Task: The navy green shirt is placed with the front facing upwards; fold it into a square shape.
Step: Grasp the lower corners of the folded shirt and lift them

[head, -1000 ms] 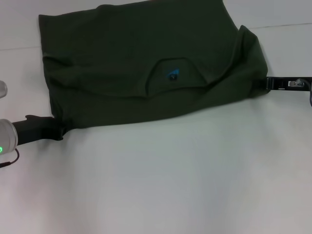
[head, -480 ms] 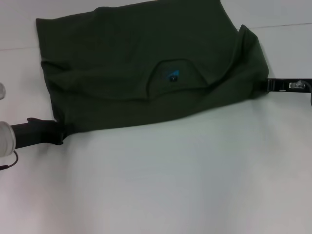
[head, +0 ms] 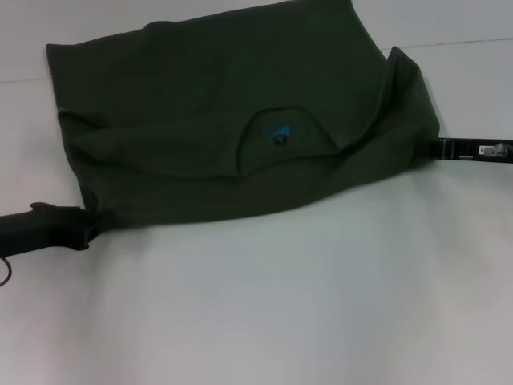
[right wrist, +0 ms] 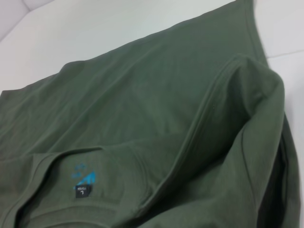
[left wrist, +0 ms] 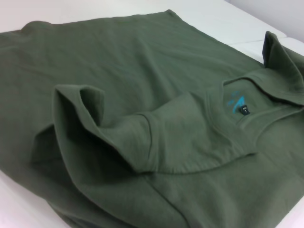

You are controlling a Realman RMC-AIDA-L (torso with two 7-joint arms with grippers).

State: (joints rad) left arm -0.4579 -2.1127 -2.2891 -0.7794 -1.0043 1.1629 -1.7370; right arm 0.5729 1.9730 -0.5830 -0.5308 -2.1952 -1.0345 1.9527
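Since a second ago both arms have drawn back and the navy green shirt [head: 232, 120] has slid toward the far-left of the white table [head: 280, 305]. It lies folded across the far half, collar opening with blue print [head: 279, 132] facing up. At its near-left corner sits the left gripper [head: 84, 227]; at its right edge the right gripper [head: 439, 148]; whether either pinches cloth, I cannot tell. Nothing else lies on the table.
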